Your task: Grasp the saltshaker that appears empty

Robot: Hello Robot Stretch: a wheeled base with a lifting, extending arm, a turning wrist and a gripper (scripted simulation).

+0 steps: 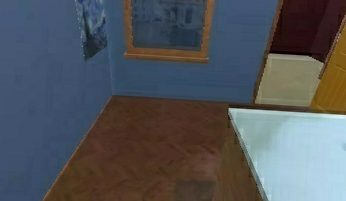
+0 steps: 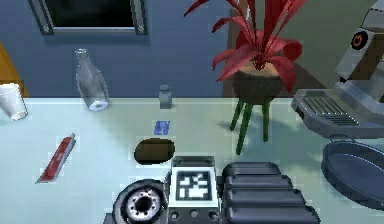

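A small grey saltshaker with a darker cap (image 2: 165, 96) stands on the pale blue tabletop (image 2: 90, 135), toward its far edge. To its left rises a clear glass bottle (image 2: 91, 80). At the arm side view's bottom edge sits the gripper (image 2: 140, 205), a dark body right of a white marker square (image 2: 195, 187). Its far end is hard to make out, so I cannot tell whether it holds anything. A dark brown oval thing (image 2: 155, 150) lies on the table just beyond it.
On the table are a white cup (image 2: 10, 100), a red tube (image 2: 58, 158), a small blue card (image 2: 162, 126), a red-leaved plant on a stand (image 2: 258, 60), a grey machine (image 2: 345, 95) and a dark pan (image 2: 355, 165). The forward view has wood floor (image 1: 159, 138), blue walls, a window (image 1: 168, 23) and the table corner (image 1: 298, 156).
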